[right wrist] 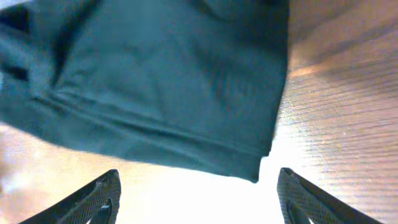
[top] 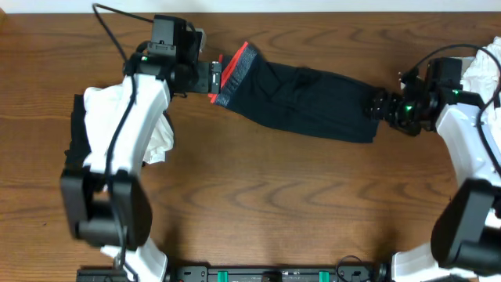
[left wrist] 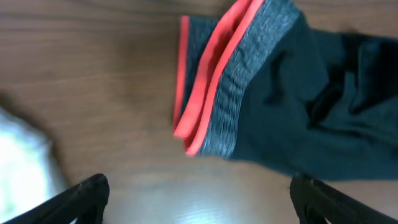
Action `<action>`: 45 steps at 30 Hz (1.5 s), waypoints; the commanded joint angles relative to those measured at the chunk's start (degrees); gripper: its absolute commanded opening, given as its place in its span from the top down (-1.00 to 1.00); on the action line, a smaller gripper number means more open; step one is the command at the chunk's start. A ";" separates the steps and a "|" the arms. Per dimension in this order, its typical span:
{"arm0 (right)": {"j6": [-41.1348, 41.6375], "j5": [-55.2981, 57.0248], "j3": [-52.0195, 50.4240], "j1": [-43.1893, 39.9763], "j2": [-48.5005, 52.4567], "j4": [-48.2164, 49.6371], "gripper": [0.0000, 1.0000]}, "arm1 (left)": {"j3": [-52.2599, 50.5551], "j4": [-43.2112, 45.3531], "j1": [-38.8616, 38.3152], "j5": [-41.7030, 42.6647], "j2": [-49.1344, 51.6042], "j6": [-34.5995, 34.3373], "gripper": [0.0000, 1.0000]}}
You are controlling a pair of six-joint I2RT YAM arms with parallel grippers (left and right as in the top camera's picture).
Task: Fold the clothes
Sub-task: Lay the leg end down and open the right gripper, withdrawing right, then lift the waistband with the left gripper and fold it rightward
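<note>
On a wood-grain bench (left wrist: 93, 74), black trousers (top: 305, 102) lie stretched in a long band between two arms, soft and lightly creased. Their ribbed grey waistband (left wrist: 239, 93), edged in bright red, sits doubled over at the left end. The left fingers (left wrist: 84, 196) stand wide apart just short of the waistband, with bare wood between them and nothing gripped. At the other end the right fingers (right wrist: 93, 199) are likewise spread wide, and the stitched hem (right wrist: 186, 140) lies flat just beyond their tips, unheld. A crumpled white garment (top: 160, 141) bulges beside the left arm, largely hidden by it, next to a dark one (top: 76, 133) whose shape cannot be made out. More white cloth (top: 484, 70) is cut off at the right edge. Both wrist views are blurred and show only the fingers' tips.
</note>
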 commanded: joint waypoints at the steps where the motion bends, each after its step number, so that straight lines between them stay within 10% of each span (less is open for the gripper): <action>1: -2.91 -1.51 0.26 -0.48 -6.45 -1.64 -0.57 | -0.17 3.82 1.75 13.00 4.72 0.85 -0.92; 20: -2.86 -1.46 0.26 -0.48 -23.80 -6.23 -0.60 | -0.17 19.41 2.08 16.35 23.08 -2.62 -0.93; 29: -2.62 0.20 0.26 -0.48 -23.80 -6.38 -0.58 | -0.11 12.66 1.09 18.12 22.53 -3.39 0.82; 45: -2.47 1.97 0.26 -0.72 -23.91 -5.68 -0.61 | 0.61 -10.03 7.48 4.76 -9.22 3.39 0.88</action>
